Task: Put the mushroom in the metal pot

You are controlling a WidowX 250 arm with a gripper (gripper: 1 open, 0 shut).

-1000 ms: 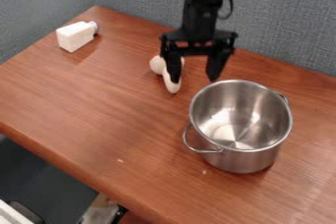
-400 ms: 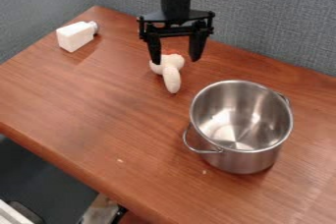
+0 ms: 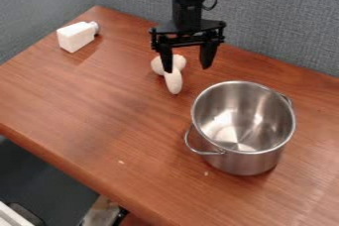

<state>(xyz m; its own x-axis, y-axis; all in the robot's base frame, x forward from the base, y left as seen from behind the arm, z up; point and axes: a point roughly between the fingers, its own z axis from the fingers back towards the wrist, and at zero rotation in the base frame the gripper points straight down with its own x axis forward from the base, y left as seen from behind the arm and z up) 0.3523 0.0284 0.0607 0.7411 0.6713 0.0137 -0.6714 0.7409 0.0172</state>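
Observation:
The mushroom (image 3: 169, 73) lies on its side on the wooden table, cream stem toward the front and cap toward the back left. My gripper (image 3: 184, 60) hangs just above and slightly right of it, jaws open and pointing down, with nothing between them. One finger (image 3: 161, 59) partly overlaps the mushroom's cap in this view. The metal pot (image 3: 241, 125) stands upright to the front right of the mushroom, shiny and empty inside, with a thin wire handle at its front left.
A white rectangular block (image 3: 78, 36) lies near the table's back left corner. The wooden table (image 3: 93, 101) ends at a front edge running diagonally at the lower left. A grey wall is behind.
The gripper swung left from near the pot's rim to behind the mushroom, then came back a little right and lower over it. Mushroom and pot have not moved.

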